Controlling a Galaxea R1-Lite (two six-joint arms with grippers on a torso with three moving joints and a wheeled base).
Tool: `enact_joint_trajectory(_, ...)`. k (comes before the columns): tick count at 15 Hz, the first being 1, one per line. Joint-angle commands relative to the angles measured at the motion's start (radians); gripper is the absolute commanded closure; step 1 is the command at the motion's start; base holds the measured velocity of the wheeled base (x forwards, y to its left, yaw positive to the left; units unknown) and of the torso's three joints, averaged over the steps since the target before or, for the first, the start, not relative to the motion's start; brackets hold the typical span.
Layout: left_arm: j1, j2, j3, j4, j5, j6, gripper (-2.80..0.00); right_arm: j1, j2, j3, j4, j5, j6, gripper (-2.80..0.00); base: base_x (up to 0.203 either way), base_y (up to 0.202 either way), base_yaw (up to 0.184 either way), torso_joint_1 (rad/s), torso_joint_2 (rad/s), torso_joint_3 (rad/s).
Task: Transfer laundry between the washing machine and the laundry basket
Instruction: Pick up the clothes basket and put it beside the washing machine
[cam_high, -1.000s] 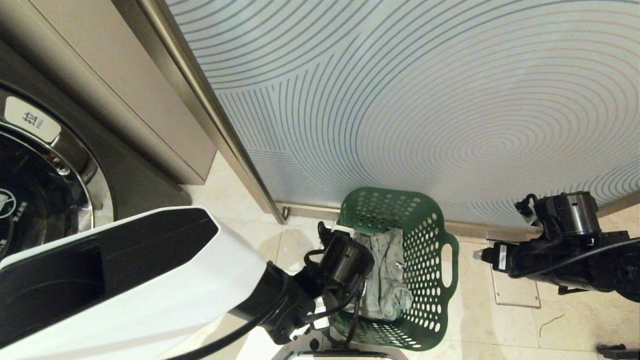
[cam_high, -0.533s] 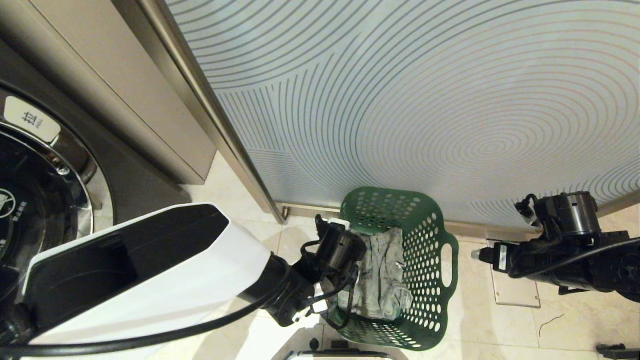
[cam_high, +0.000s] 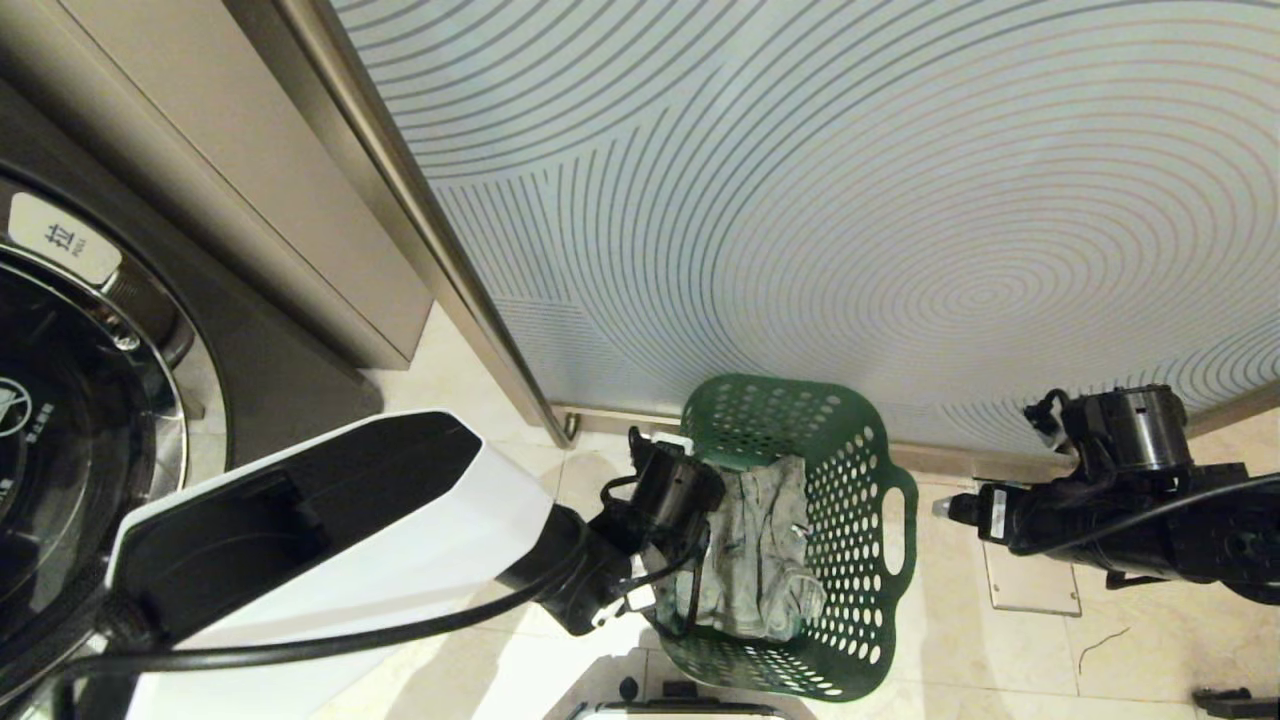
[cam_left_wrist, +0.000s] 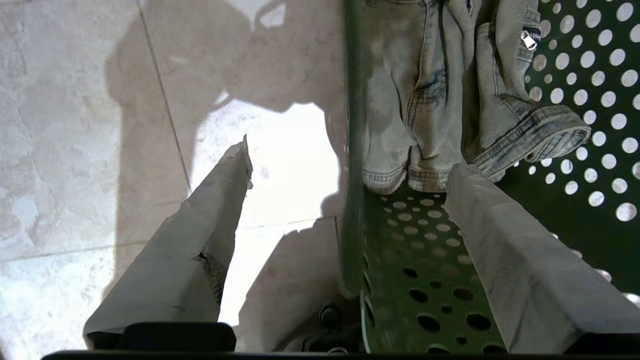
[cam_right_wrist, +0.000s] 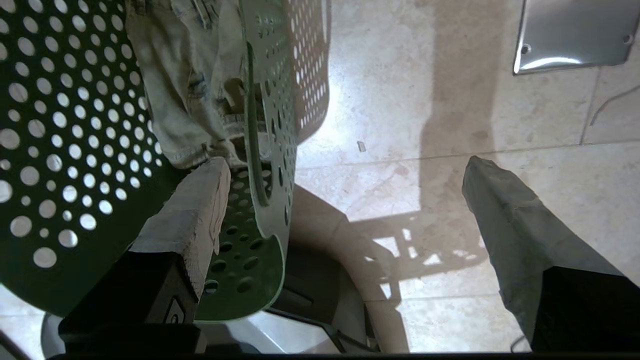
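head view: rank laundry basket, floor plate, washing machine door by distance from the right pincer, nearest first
1. Metal floor plate: on the tiles just below the right pincer.
2. Laundry basket: to its left, handle side facing the pincer; too close to the plate to rank firmly.
3. Washing machine door: far left edge, beyond the basket, clearly farthest.

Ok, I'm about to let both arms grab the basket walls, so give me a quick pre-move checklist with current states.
1. Left end effector open: ok.
2. It straddles the laundry basket wall, one finger inside, one outside: ok.
3. Right end effector open: ok.
4. It straddles the opposite wall: not yet, it is still outside the basket.
5. Laundry lies inside the basket: ok.
6. Fabric clear of the inner fingers: cannot tell, the hem lies close.
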Motion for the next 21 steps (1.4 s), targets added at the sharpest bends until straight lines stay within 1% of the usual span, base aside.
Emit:
enact_joint_trajectory(1, 0.001, 0.022, -0.017, -0.002, 0.004, 0.004, -2.8, 0.0, 0.043, 0.0, -0.056, 0.001, 0.002, -2.8, 0.0, 0.0, 0.0, 0.0, 0.0, 0.0)
enact_joint_trajectory(3, 0.0, 0.03, -0.022, -0.002, 0.004, 0.004, -2.8, 0.0, 0.09, 0.0, -0.157, 0.005, -0.001, -2.8, 0.0, 0.0, 0.0, 0.0, 0.0, 0.0)
enact_joint_trajectory(5, 0.002, 0.042, -0.028, -0.002, 0.004, 0.004, -2.8, 0.0, 0.144, -0.015, -0.204, 0.01, -0.006, -2.8, 0.0, 0.0, 0.0, 0.0, 0.0, 0.0)
enact_joint_trajectory(8, 0.001, 0.036, -0.04, 0.004, 0.004, 0.005, -2.8, 0.0, 0.197, -0.062, -0.21, 0.053, 0.0, -2.8, 0.0, 0.0, 0.0, 0.0, 0.0, 0.0)
enact_joint_trajectory(13, 0.003, 0.037, -0.04, 0.008, 0.005, 0.009, -2.8, 0.004, 0.289, -0.148, -0.211, 0.077, 0.002, -2.8, 0.0, 0.0, 0.0, 0.0, 0.0, 0.0)
enact_joint_trajectory(14, 0.014, 0.04, -0.042, 0.007, 0.005, 0.013, -2.8, 0.01, 0.309, -0.175, -0.211, 0.079, 0.002, -2.8, 0.0, 0.0, 0.0, 0.0, 0.0, 0.0)
enact_joint_trajectory(17, 0.04, 0.035, -0.046, 0.009, 0.005, 0.016, -2.8, 0.06, 0.331, -0.212, -0.211, 0.095, 0.007, -2.8, 0.0, 0.0, 0.0, 0.0, 0.0, 0.0)
enact_joint_trajectory(21, 0.045, 0.035, -0.046, 0.009, 0.005, 0.024, -2.8, 0.131, 0.368, -0.252, -0.206, 0.095, 0.063, -2.8, 0.0, 0.0, 0.0, 0.0, 0.0, 0.0)
